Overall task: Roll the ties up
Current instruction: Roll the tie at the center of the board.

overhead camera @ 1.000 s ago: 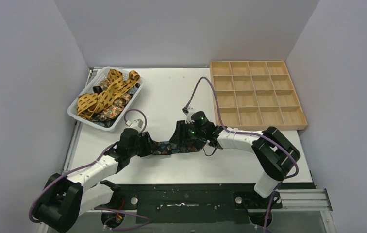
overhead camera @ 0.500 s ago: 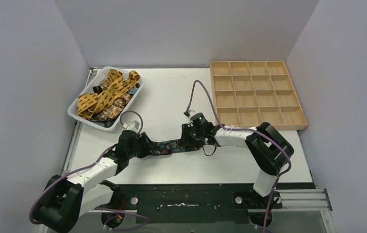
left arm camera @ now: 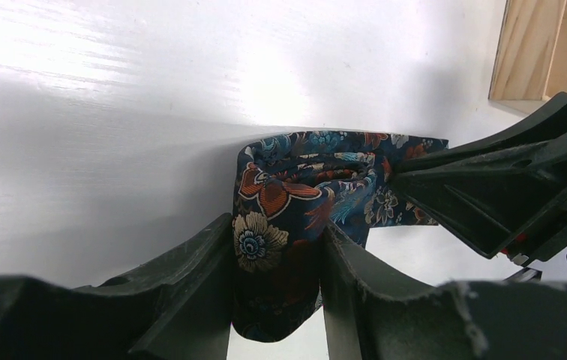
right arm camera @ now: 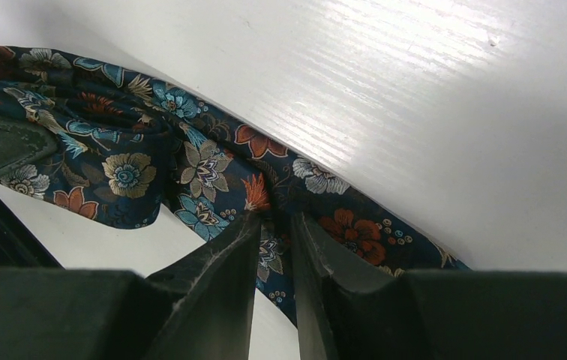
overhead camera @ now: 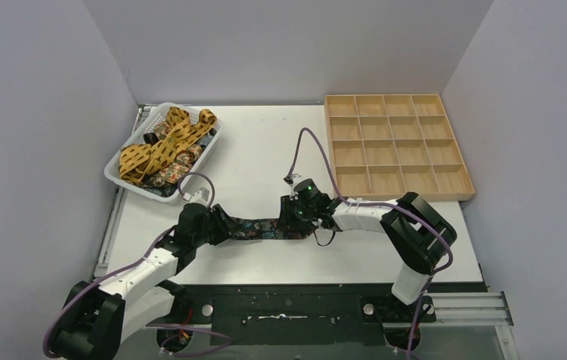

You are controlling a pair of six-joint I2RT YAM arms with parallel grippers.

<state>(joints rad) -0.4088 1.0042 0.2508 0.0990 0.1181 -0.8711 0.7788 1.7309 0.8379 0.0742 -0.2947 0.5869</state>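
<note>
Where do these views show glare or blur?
Left wrist: glare washes out the table; the left pincer is blurred, the tie sharp. Right wrist: glare streak at upper right; the right pincer blurred. Top: even light, no glare.

The white bench fills the middle of the top view. At its upper left sits a white slotted basket, and at its upper right a shallow wooden tray divided into square compartments. Low in the centre, a dark floral tie stretches left to right across the bench, folded and bunched at its left end.
</note>
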